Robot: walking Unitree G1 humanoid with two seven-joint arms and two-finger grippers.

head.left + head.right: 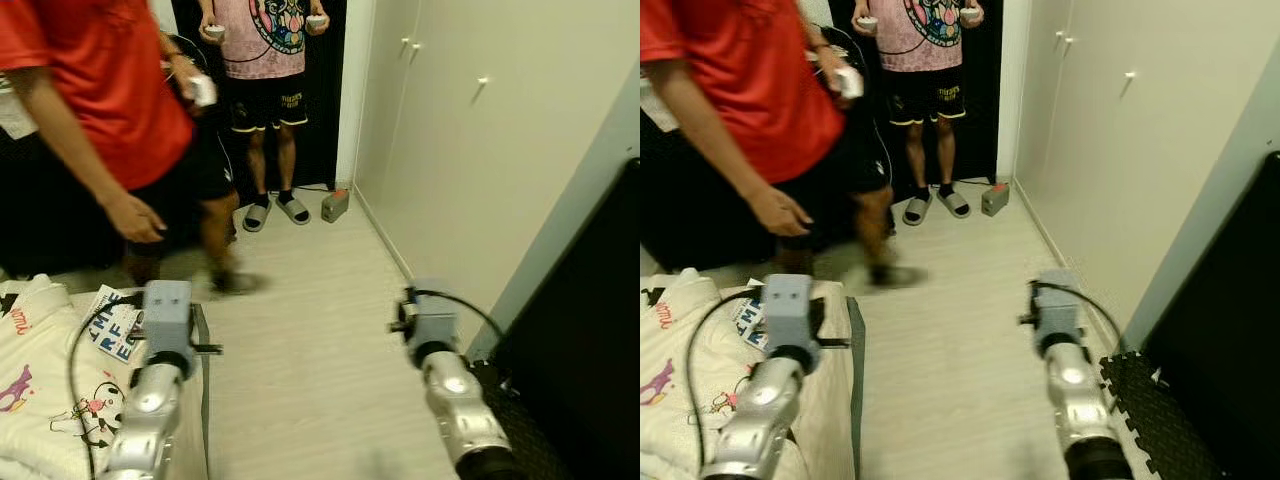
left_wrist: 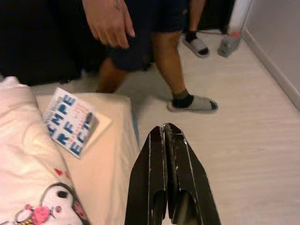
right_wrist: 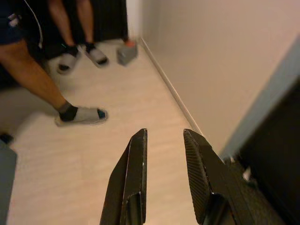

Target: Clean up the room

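Note:
A white book with blue letters (image 2: 70, 123) lies on the corner of the bed (image 2: 105, 168), beside bedding with a cartoon print (image 1: 40, 390). My left gripper (image 2: 167, 129) is shut and holds nothing; it hovers over the bed's edge, to the right of the book. Over the bare floor near the wall, my right gripper (image 3: 165, 134) is open and holds nothing. A small grey object with a red top (image 1: 335, 204) sits on the floor by the doorway.
A person in a red shirt (image 1: 100, 90) walks past the bed's far end, close ahead. Another person in a pink shirt (image 1: 265, 40) stands in the dark doorway holding controllers. White wardrobe doors (image 1: 450, 120) line the right side. A black panel (image 1: 590, 340) and a black foam mat (image 1: 1150, 410) are at the right.

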